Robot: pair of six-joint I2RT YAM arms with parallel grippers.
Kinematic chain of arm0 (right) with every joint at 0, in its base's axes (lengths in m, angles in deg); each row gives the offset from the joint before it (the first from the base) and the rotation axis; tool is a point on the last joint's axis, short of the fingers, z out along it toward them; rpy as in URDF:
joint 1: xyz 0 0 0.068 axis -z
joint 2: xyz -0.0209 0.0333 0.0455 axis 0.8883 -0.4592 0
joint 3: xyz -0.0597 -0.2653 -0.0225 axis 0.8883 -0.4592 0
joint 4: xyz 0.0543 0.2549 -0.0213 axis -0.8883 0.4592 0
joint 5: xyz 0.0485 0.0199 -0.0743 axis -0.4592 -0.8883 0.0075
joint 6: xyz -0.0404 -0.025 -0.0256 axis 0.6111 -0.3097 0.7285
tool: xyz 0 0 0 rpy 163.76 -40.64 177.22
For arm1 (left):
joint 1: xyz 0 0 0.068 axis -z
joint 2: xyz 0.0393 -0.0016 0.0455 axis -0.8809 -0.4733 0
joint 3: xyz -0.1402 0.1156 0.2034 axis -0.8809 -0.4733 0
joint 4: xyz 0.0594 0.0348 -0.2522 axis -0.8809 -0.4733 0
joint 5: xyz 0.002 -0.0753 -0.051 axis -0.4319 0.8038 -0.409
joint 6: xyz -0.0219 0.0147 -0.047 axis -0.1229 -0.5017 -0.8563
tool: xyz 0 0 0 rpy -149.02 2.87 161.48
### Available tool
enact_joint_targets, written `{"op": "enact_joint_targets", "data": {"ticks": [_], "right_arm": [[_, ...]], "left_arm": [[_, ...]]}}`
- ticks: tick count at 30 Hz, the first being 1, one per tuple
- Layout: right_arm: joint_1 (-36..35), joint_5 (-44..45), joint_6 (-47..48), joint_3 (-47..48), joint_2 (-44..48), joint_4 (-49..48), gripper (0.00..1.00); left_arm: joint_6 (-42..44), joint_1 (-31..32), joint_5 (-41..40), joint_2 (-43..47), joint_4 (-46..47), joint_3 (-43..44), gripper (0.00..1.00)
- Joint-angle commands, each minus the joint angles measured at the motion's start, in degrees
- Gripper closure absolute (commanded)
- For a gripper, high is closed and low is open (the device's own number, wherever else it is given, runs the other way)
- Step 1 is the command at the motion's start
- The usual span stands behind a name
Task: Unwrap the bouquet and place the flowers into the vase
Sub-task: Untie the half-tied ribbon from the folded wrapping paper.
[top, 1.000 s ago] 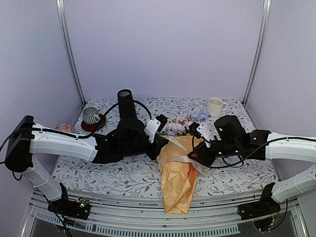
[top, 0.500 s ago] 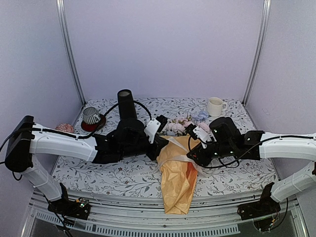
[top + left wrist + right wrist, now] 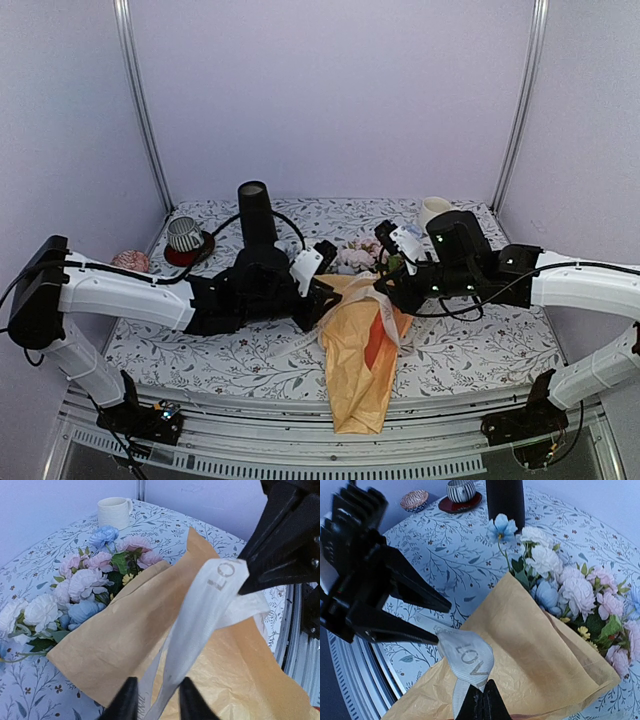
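With your right fingers [image 3: 476, 707] clamped on the ribbon [image 3: 467, 662] and left fingers [image 3: 127, 702] apart around it, pull it slowly off the bouquet [image 3: 125, 630].

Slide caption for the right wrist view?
Right gripper pinches the cream ribbon over the kraft-paper bouquet; left gripper open beside it, black vase behind the flowers.

R claw [image 3: 483, 694] shut on ribbon [image 3: 469, 661], pulled up; L claw [image 3: 158, 692] loosened.

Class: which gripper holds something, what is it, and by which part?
The right gripper is shut on the cream ribbon, pinching a folded part of it. The left gripper is open. The ribbon runs between its fingers, not gripped.
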Motion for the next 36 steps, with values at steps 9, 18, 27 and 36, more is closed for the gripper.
{"op": "enact_joint_targets", "data": {"ticks": [9,18,27,36], "right_arm": [[0.2,-4.7,3.3,9.1,-3.7,2.6,0.94],[0.1,-6.7,3.6,8.6,-3.4,2.5,0.94],[0.1,-9.3,4.0,8.3,-3.2,2.4,0.93],[0.0,-5.5,3.1,3.5,-1.1,1.0,0.79]], "left_arm": [[1.9,-0.6,3.0,2.1,1.8,2.2,0.43],[3.2,-0.5,3.2,-0.9,-0.5,6.5,0.47],[4.0,-0.5,1.2,-3.7,-2.7,10.2,0.67],[3.6,-0.5,-1.3,-1.9,-2.3,9.8,1.0]]}}
